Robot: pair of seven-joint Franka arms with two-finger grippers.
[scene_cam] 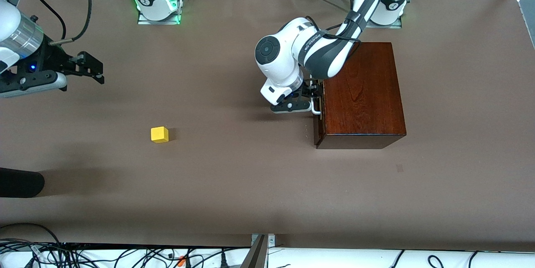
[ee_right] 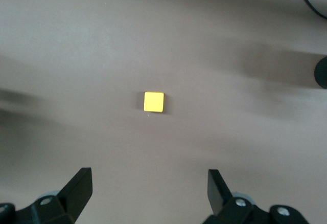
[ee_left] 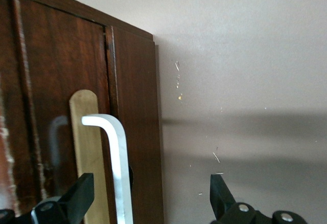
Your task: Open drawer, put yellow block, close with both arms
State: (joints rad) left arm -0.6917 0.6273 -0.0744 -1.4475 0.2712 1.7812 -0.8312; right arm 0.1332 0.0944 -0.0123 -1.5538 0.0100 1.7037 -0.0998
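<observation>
Drawer (scene_cam: 318,119) shut, left gripper (scene_cam: 314,100) fingers straddling handle (ee_left: 116,157), yellow block (scene_cam: 159,134) apart.

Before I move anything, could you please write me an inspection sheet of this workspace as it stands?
Surface: brown table, a few faint marks.
Drawer: drawer shut in the dark wooden box; white handle faces the right arm's end.
Block: yellow block alone on the table, toward the right arm's end, nearer the front camera than the handle.
Clutter: dark rounded object at the table edge, unidentified.
Grippers: left gripper open around the handle; right gripper open, up over bare table, block ahead of it, waiting.
Cables: black cables trail from the arms; more loose leads off the near table edge.
Surroundings: arm bases, metal frame rails.
</observation>
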